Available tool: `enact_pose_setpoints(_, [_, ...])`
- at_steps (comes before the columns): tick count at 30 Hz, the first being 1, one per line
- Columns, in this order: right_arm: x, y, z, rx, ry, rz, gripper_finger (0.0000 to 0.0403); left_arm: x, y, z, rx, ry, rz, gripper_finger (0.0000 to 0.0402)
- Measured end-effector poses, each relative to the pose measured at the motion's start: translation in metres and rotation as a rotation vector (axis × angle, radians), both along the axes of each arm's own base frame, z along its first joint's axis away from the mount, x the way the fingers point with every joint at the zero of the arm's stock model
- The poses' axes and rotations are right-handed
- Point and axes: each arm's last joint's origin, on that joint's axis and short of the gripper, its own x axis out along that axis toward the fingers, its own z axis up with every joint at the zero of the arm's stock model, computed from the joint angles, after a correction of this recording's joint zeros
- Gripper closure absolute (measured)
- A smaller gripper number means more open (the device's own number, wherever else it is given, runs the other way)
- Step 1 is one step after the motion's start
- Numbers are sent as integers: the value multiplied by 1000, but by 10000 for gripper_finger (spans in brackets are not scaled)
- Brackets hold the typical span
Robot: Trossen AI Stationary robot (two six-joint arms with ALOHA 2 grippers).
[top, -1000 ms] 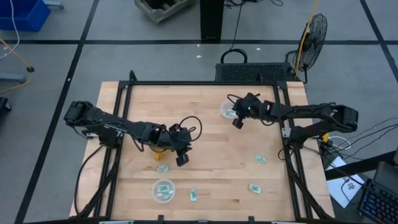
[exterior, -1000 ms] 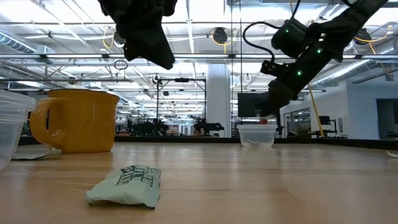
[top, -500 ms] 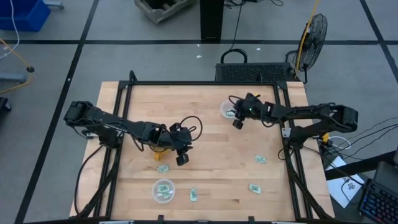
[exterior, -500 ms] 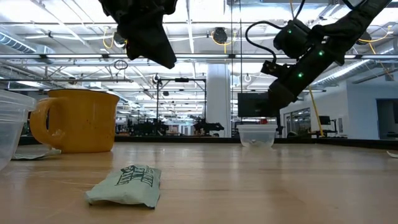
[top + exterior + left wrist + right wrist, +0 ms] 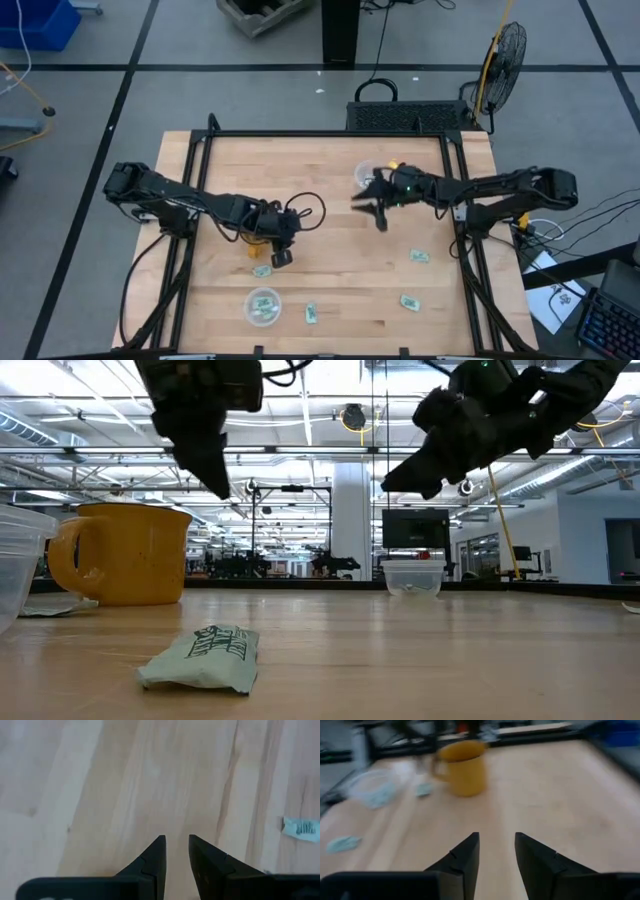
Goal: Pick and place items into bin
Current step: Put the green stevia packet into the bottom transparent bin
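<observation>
Small green-and-white packets lie flat on the wooden table: one (image 5: 262,270) just near of my left gripper, one (image 5: 311,314) at the near edge, and two at the right (image 5: 419,257) (image 5: 410,301). The first also shows in the low view (image 5: 205,655). A clear cup (image 5: 263,305) near the front and another (image 5: 366,175) at the back each hold packets. My left gripper (image 5: 280,258) hangs above the table beside the yellow mug (image 5: 258,240), slightly open and empty (image 5: 176,845). My right gripper (image 5: 372,207) is raised, slightly open and empty (image 5: 496,842), near of the far cup.
The yellow mug (image 5: 465,767) stands upright left of centre, with a packet (image 5: 423,789) beside it. A black frame (image 5: 200,150) edges the table. Bare wood lies in the table's middle, between the two grippers.
My right gripper has moved away from the far clear cup, toward the table's near and left side, and has turned to point across the table toward the mug. My left gripper has shifted a little toward the table's left edge, nearer the packet beside the mug.
</observation>
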Motion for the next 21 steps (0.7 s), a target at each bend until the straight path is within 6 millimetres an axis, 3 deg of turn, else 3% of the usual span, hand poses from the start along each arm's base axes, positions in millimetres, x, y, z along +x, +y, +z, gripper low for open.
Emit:
enact_pose_setpoints(9, [3,30,0,-78,-6,152,287,-9,-20,-4,-105,67,-52,314])
enact_pose_setpoints(16, [-1,33,-7,-81,12,161,287,-25,-36,-29,-29,111,-251,314])
enact_pose_setpoints(21, [-10,33,-23,-92,53,168,287,-26,-37,-37,-21,91,-280,314])
